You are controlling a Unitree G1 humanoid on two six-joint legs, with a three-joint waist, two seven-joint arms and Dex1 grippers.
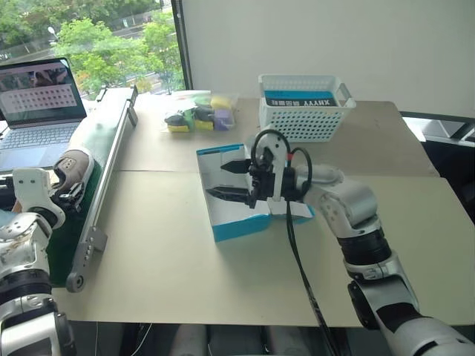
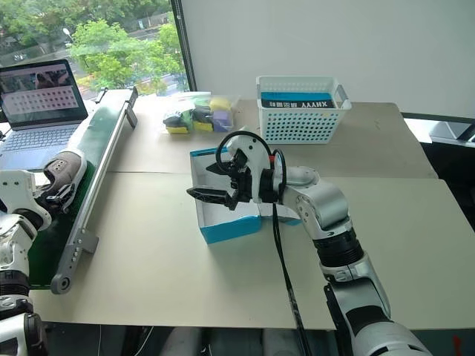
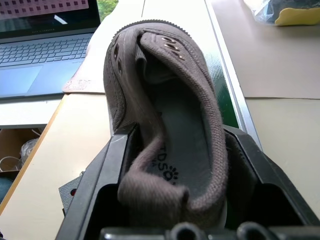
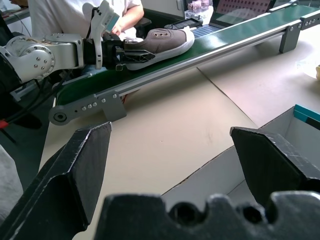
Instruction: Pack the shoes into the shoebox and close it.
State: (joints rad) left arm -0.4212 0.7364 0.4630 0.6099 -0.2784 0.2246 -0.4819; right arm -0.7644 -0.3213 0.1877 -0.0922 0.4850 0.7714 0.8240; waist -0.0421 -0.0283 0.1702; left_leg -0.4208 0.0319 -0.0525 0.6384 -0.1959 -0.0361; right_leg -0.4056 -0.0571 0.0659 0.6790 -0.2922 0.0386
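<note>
**Now: left gripper on a shoe at the conveyor, right gripper over the shoebox**

Head views: left gripper [image 1: 65, 194] sits at the heel of a grey-brown shoe [image 1: 73, 167] lying on the green conveyor belt [image 1: 104, 144] at the table's left edge. Right gripper [image 1: 231, 180] hangs over the open blue shoebox [image 1: 239, 226], which rests mid-table with its white inside showing; its jaws stand wide, holding nothing. White basket [image 1: 306, 119] stands behind the box, a bag of coloured blocks [image 1: 194, 113] to its left, a laptop [image 1: 38, 111] beyond the belt.

Left wrist view: both black fingers [image 3: 97, 185] press against the sides of the shoe's heel, jaws narrowed onto it, toe pointing away.

Right wrist view: fingers [image 4: 82, 165] spread wide, nothing between them. Box rim lies just below. Across the table, the left gripper grips the shoe's heel on the belt. A person in a white top [image 4: 60, 15] sits behind.
</note>
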